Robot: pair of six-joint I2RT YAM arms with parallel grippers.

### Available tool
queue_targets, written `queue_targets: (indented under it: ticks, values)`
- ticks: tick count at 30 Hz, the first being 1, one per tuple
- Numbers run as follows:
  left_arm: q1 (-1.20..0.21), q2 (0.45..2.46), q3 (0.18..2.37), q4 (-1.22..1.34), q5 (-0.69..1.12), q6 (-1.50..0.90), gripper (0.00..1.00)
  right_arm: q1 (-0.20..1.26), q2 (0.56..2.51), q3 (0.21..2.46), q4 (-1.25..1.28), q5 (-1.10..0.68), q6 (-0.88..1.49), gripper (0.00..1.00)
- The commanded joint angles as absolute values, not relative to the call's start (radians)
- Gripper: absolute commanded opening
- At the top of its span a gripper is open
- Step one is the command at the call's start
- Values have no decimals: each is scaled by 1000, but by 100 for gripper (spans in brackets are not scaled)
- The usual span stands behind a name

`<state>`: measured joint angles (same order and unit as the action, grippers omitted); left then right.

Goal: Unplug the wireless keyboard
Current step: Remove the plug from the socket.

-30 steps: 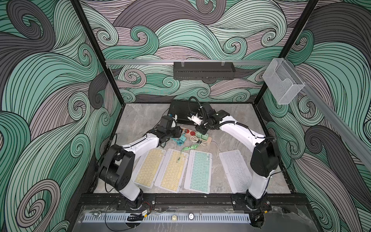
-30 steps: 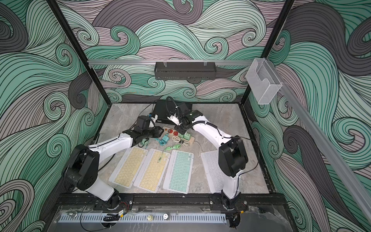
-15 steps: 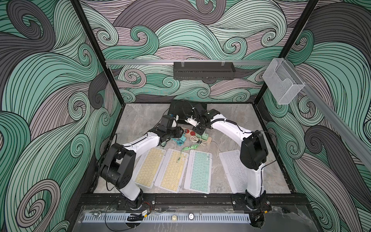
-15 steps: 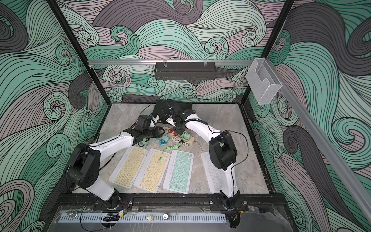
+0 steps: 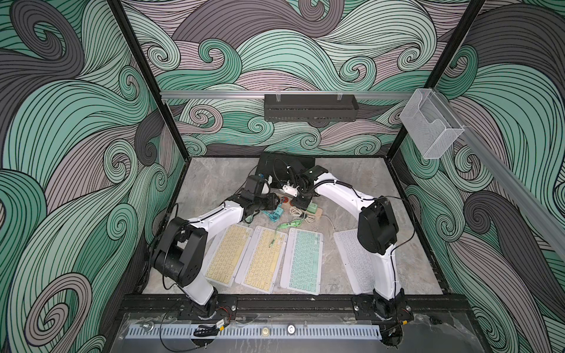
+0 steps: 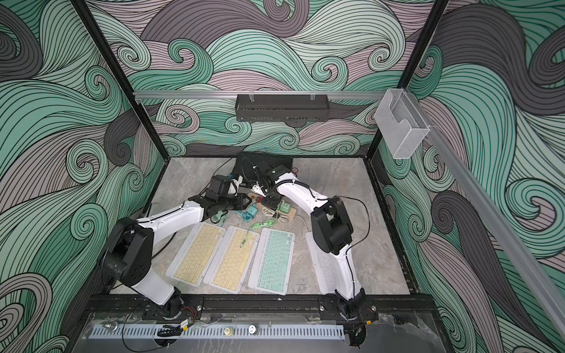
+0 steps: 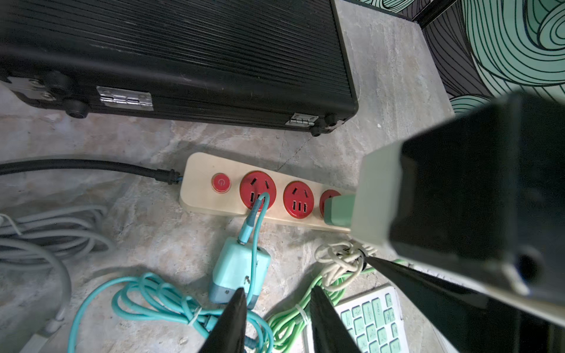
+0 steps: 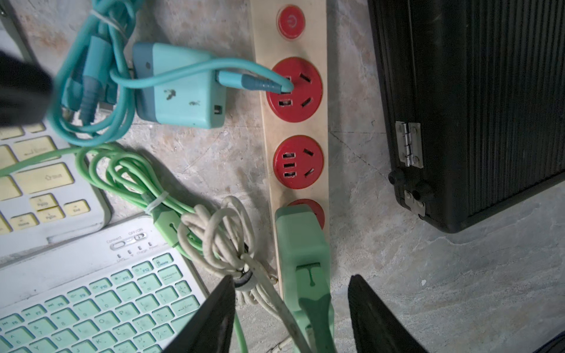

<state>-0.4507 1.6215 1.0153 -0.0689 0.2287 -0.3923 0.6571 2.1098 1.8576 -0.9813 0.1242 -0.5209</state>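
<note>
A wooden power strip with red sockets lies in front of a black case. A teal cable loops over its first socket from a teal charger that lies on the table. A green charger sits in the end socket. My right gripper is open and straddles that charger, with a gap on each side. My left gripper is open over the teal and green cables, holding nothing. Several keyboards lie in front, among them a green one and a white one.
The black case lies just behind the strip. A coiled white cable and a bundled green cable lie between the strip and the keyboards. Two yellow keyboards lie at the left of the row.
The right gripper's jaws have spread wider, and the right arm's elbow has swung round. The left arm has stayed put.
</note>
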Motion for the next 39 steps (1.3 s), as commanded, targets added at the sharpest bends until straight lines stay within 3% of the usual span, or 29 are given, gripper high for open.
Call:
queue_targets:
  ticks: [1, 9, 14, 22, 29, 39]
  values:
    - [-428, 1642, 1052, -87, 258, -410, 37, 654, 2078, 1850, -1021, 129, -557, 61]
    - [-389, 1671, 1043, -54, 333, -462, 35, 635, 2092, 1862, -1019, 111, -538, 58]
    - [-382, 1677, 1045, -55, 342, -459, 35, 621, 1994, 1791, -931, 38, -533, 55]
    - [-381, 1698, 1052, -46, 351, -434, 35, 577, 1825, 1659, -777, -61, -508, 40]
    - [-379, 1748, 1082, -51, 347, -378, 34, 481, 1710, 1496, -597, -54, -502, 42]
    - [-375, 1755, 1086, -20, 397, -353, 33, 484, 1873, 1618, -690, -110, -591, 41]
